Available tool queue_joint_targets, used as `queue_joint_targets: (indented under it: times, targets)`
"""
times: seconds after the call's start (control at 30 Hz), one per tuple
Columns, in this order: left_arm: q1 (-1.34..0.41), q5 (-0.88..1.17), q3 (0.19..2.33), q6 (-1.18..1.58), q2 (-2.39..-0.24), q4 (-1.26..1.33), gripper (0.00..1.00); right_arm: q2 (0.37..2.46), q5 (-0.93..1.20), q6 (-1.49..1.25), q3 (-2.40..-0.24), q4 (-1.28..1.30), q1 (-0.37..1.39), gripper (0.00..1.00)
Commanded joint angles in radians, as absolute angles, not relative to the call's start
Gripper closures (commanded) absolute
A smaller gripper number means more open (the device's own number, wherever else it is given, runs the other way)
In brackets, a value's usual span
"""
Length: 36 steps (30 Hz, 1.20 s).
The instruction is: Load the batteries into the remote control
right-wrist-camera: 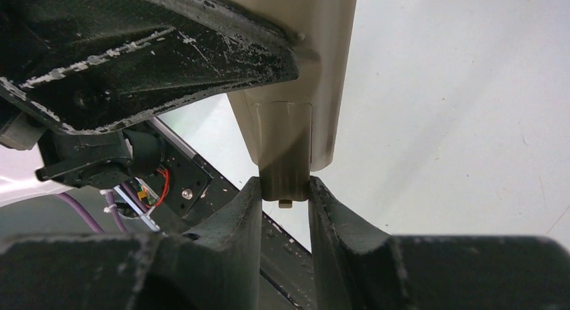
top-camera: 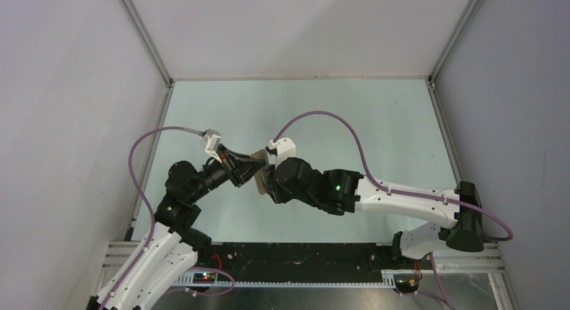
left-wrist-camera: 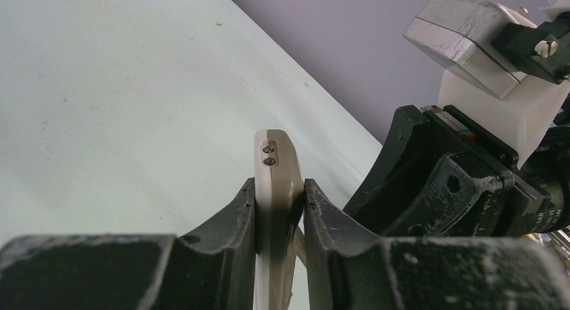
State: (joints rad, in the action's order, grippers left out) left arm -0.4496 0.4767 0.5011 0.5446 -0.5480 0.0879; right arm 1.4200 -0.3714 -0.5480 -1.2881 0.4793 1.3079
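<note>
**Remote control (left-wrist-camera: pixel 275 182) held edge-on, off the table (left-wrist-camera: pixel 101 88), between both sets of fingers.**
Left fingers (left-wrist-camera: pixel 225 236) clamp its flat faces; right fingers (right-wrist-camera: pixel 232 229) pinch the narrower beige-grey cover piece (right-wrist-camera: pixel 286 165) at its end. It is probably light, rigid, slippery plastic, best gripped across the broad faces. It looks slim, with two-tone beige-grey sides.
</note>
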Motion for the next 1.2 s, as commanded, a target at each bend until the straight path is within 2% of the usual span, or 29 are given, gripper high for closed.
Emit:
queue_joint_targets:
  times: [0.0,0.33,0.73,0.87,1.17]
  targets:
    - [-0.458,0.553,0.536,0.594,-0.57,0.107,1.0,1.441,-0.379,-0.58,-1.377,0.502,1.278,0.83]
    - [-0.458,0.604,0.546,0.756,-0.629,0.102,1.0,1.563,-0.292,-0.658,-1.574,0.74,1.233,0.78]
    - [-0.457,0.65,0.556,0.897,-0.694,0.103,1.0,1.615,-0.201,-0.709,-1.645,0.867,1.185,0.7]
    - [-0.456,0.652,0.557,0.908,-0.708,0.101,1.0,1.619,-0.194,-0.715,-1.645,0.872,1.185,0.64]
    - [-0.444,0.622,0.59,0.892,-0.76,0.059,1.0,1.581,-0.173,-0.726,-1.626,0.878,1.169,0.45]
